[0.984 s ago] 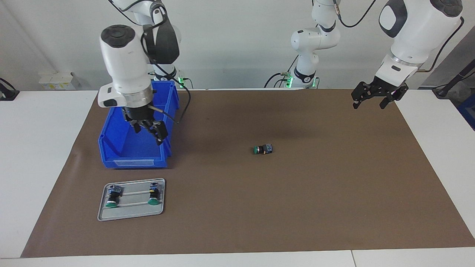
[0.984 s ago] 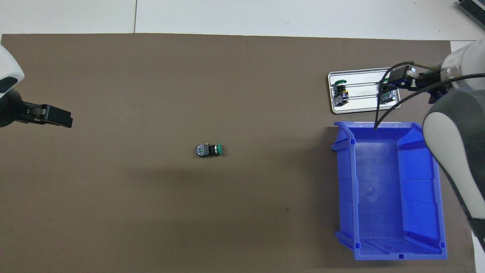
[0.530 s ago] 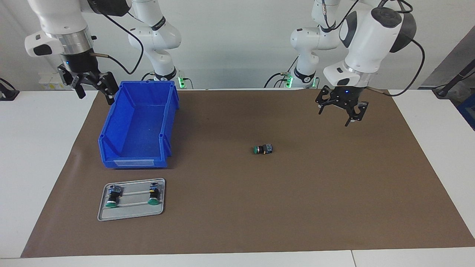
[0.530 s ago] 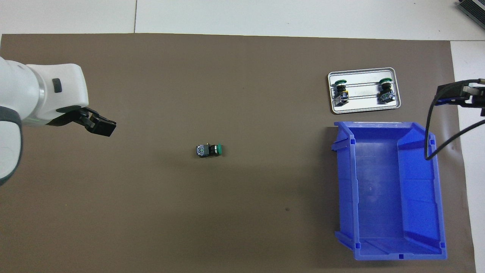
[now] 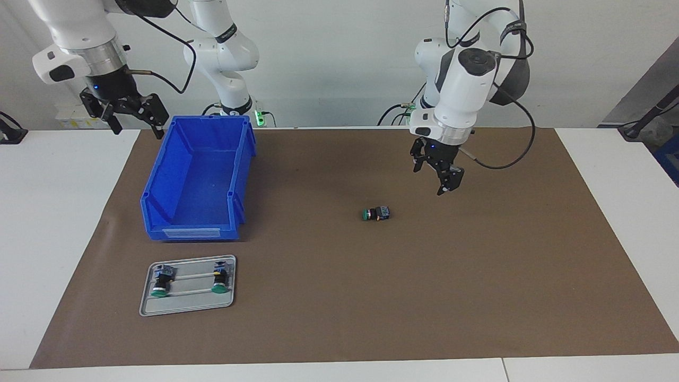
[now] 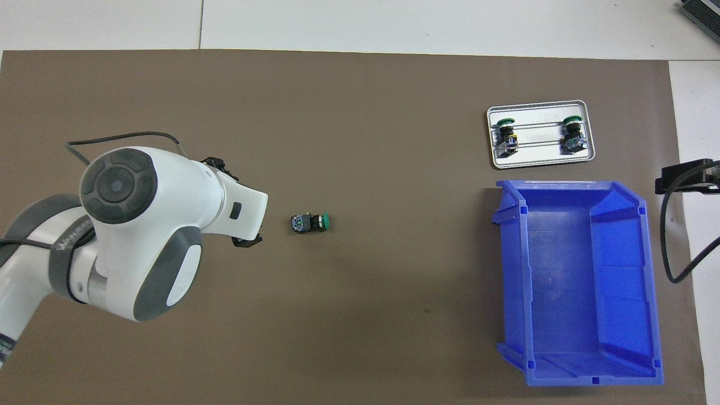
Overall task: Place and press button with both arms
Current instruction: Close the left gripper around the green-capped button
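Note:
A green-capped button lies on its side on the brown mat, also in the overhead view. Two like buttons sit on a metal tray. My left gripper hangs open and empty over the mat, beside the loose button toward the left arm's end, apart from it. In the overhead view the left arm's wrist hides most of it. My right gripper is open and empty, raised beside the blue bin at the right arm's end.
The blue bin stands on the mat at the right arm's end. The tray lies farther from the robots than the bin. White table borders the mat.
My left gripper has swung in from the left arm's end and come down close to the loose button. My right gripper rose a little from above the bin and went to the right arm's end.

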Controlling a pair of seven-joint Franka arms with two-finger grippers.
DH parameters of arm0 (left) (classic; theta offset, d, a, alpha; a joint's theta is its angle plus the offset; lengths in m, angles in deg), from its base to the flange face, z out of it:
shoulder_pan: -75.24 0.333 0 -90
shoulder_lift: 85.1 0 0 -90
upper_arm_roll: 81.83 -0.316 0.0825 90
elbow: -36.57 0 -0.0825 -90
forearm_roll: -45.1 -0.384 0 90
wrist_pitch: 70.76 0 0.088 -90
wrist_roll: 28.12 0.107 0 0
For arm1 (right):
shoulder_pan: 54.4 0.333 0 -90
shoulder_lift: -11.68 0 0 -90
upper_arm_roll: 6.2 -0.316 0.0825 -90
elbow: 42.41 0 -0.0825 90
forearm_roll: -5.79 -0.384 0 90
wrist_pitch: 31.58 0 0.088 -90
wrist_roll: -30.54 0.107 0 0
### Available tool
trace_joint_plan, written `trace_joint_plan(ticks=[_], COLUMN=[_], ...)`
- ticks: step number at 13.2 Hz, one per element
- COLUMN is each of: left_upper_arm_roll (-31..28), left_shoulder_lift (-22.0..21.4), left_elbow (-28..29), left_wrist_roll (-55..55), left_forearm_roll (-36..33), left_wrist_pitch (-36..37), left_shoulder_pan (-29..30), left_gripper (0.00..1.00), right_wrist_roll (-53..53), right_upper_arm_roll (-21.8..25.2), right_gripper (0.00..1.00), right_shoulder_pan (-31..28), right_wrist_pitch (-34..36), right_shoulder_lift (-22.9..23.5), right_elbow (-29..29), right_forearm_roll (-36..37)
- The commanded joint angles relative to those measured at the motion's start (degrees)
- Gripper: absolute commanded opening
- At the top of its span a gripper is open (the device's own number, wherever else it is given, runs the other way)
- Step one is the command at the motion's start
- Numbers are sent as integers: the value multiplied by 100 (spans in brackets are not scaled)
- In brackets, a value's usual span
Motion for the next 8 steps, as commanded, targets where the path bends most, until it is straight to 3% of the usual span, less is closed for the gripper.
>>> trace_joint_plan(ticks=[1, 4, 8], left_upper_arm_roll=[-101, -101, -101], left_shoulder_lift=[50, 576, 1245], left_elbow=[194, 185, 107], left_wrist_roll=[274, 204, 195], left_forearm_roll=[62, 62, 62], left_wrist_pitch=[-420, -1183, -1721], left_shoulder_pan=[-285, -549, -637], left_gripper=[87, 93, 93], right_wrist_roll=[-102, 126, 65], right_upper_arm_roll=[-21, -30, -21], right_gripper=[100, 100, 100], right_shoulder_pan=[-69, -34, -86], right_wrist_pitch=[-8, 89, 133], right_shoulder_lift=[21, -14, -14], right_elbow=[48, 30, 3], right_forearm_roll=[-82, -82, -82])
